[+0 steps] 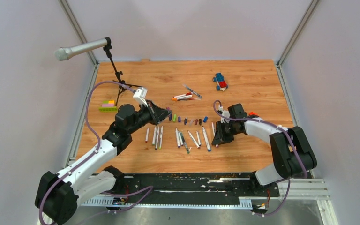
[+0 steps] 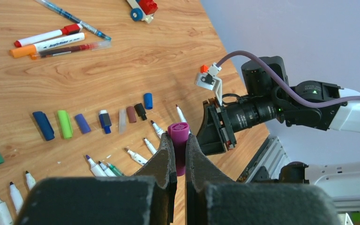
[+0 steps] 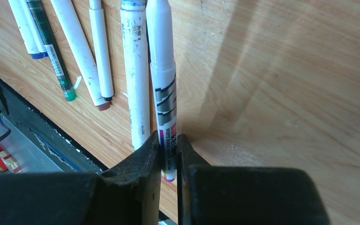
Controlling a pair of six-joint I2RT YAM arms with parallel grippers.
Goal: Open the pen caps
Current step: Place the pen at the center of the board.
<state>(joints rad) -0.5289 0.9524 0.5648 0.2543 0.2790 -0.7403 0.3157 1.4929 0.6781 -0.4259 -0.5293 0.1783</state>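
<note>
My left end effector (image 2: 179,143) is clenching a purple cap (image 2: 178,129) beside the cap row (image 2: 82,123). My right end effector (image 3: 168,143) is pinching a pen (image 3: 161,70) by its tail, probably uncapped, barrel pointing straight away.

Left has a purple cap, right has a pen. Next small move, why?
Probably lower the left gripper and release the purple cap by the row of loose caps: it is pinched clear of the pen that the right gripper holds, and the other caps lie lined up there.
</note>
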